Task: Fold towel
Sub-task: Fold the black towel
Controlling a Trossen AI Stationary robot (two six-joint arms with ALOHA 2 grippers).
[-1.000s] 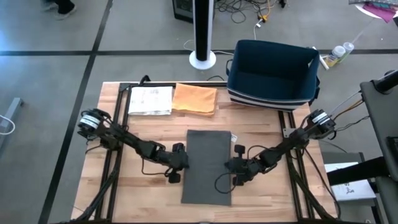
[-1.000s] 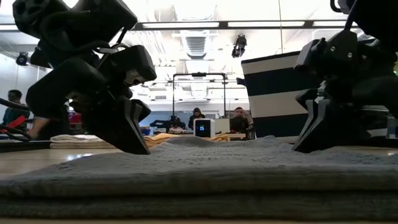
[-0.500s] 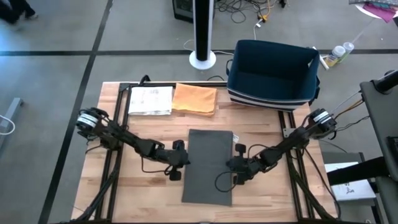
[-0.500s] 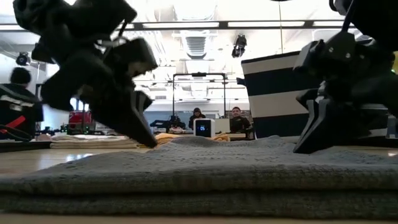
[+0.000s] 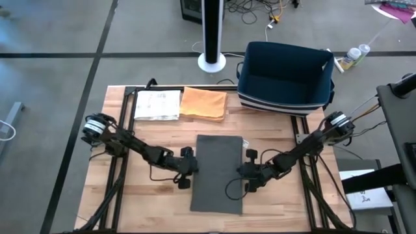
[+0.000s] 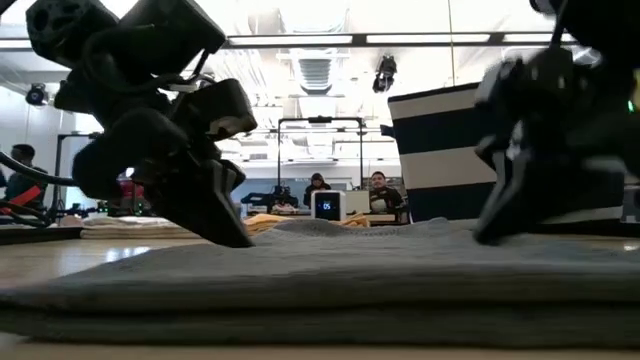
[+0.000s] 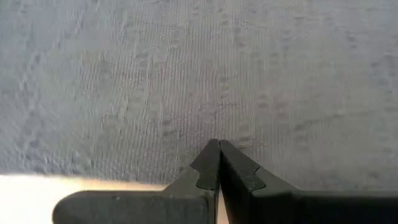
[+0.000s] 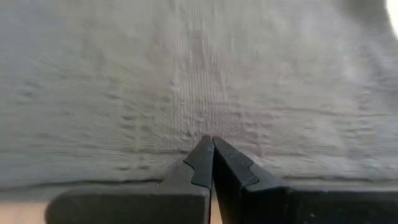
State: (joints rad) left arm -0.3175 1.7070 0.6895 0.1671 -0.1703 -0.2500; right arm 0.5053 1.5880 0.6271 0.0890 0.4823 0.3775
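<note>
Grey towel [image 5: 218, 173] folded flat at mid wooden surface [image 5: 149, 201], left pincer [image 5: 193, 168] closed w/ tips at towel's left edge, right pincer [image 5: 242, 174] closed at its right edge, neither gripping cloth, orange cloth [image 5: 204, 103] beyond towel.

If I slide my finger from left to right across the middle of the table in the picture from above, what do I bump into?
Left gripper → grey towel → right gripper.

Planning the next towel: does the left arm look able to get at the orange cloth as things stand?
Probably yes. The left gripper sits shut at the grey towel's left edge, and the orange cloth lies uncovered on that side with bare table between them.
</note>
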